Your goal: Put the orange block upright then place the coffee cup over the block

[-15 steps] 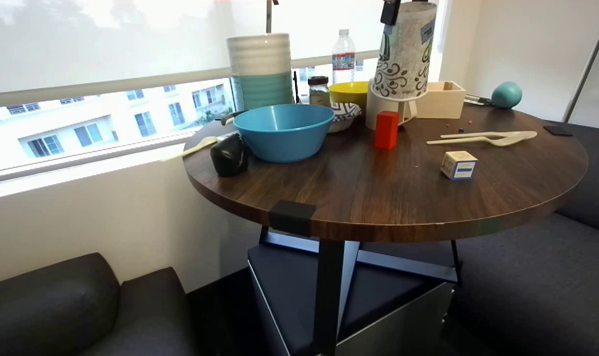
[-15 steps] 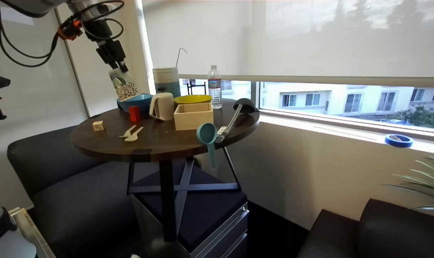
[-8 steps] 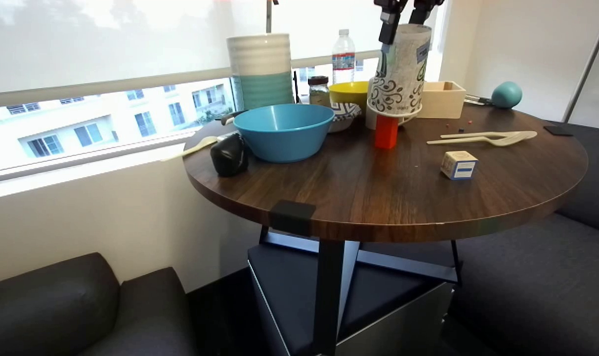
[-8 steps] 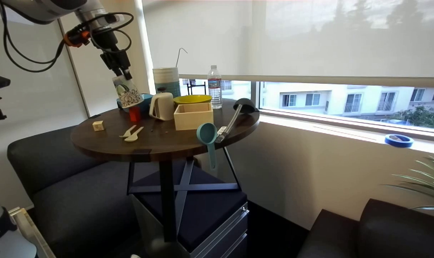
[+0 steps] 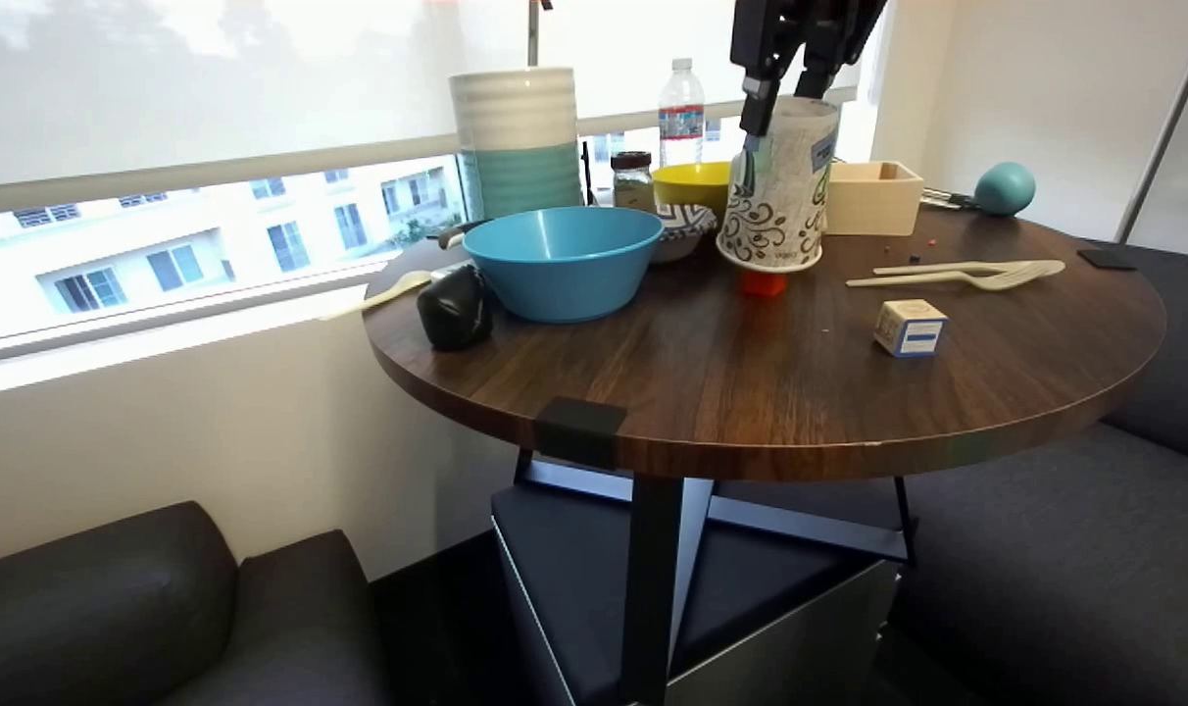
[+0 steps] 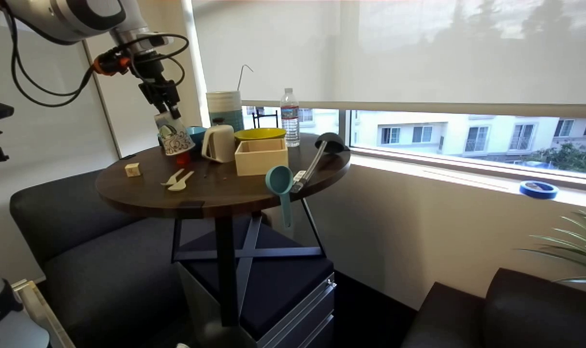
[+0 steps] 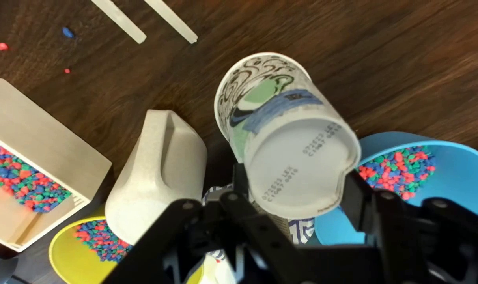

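The white coffee cup with leaf-like prints is upside down and tilted. It also shows in an exterior view and the wrist view. My gripper is shut on the cup near its base; in the wrist view the fingers press its sides and the base is dented at one side. The orange-red block stands on the dark round table. Only its lower part shows below the cup's rim, also in an exterior view. The block is hidden in the wrist view.
A cream mug stands close beside the cup. A blue bowl is on another side. A yellow bowl, wooden box and water bottle stand near. A pale cube and plastic cutlery lie on the table.
My gripper and the cup have moved down. The cup's rim was above the block and now covers most of it from sight. The block has not moved.
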`<state>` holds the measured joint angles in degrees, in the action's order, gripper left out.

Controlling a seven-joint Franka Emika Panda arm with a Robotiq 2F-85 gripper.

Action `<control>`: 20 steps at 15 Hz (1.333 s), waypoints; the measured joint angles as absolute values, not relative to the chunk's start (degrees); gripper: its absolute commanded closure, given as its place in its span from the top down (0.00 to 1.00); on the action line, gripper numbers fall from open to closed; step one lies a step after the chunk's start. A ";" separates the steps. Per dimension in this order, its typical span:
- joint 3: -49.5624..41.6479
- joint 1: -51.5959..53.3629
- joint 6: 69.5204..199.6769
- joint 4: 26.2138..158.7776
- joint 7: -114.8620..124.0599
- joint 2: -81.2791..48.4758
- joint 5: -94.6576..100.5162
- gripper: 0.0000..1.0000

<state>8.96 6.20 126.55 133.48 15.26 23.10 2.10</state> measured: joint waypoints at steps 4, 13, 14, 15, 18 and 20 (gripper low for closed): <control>8.96 6.43 126.99 133.50 13.91 20.53 0.96 0.33; 8.96 7.21 125.05 133.23 9.19 19.33 0.23 0.90; 8.96 7.20 125.10 133.22 8.80 19.39 0.23 0.96; 8.93 7.20 125.11 133.20 8.33 19.56 0.23 0.99; 8.62 7.15 125.05 133.16 4.56 21.09 0.55 1.00; 7.92 7.15 124.22 133.15 1.15 23.20 0.55 1.00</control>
